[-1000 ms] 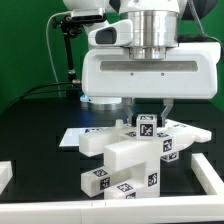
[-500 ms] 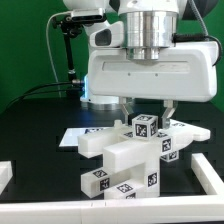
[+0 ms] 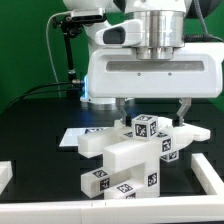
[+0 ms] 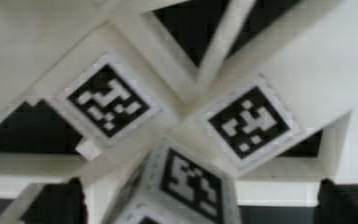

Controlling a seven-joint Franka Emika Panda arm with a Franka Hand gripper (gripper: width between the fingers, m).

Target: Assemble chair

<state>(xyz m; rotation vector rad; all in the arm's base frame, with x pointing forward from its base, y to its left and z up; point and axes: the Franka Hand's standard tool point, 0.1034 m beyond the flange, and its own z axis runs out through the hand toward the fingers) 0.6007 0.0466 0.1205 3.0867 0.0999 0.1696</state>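
The chair [image 3: 135, 152] is a cluster of chunky white pieces with black-and-white tags, stacked in the middle of the black table. Its topmost tagged block [image 3: 146, 126] sticks up just under my gripper [image 3: 152, 108]. The gripper is open, one finger [image 3: 122, 104] on each side of that block and clear of it. In the wrist view the tagged block [image 4: 179, 180] fills the space between the dark fingertips [image 4: 51, 200], with a gap on both sides of it, and my gripper [image 4: 197, 202] holds nothing. Two more tags [image 4: 108, 98] show on slanted faces beyond.
The marker board [image 3: 70, 134] lies flat behind the chair toward the exterior view's left. A low white rail [image 3: 110, 211] runs along the front edge, with short white blocks at the left [image 3: 5, 176] and right [image 3: 210, 176].
The jaws have spread wide apart, the finger on the exterior view's right moving outward. The tagged block stays where it was.
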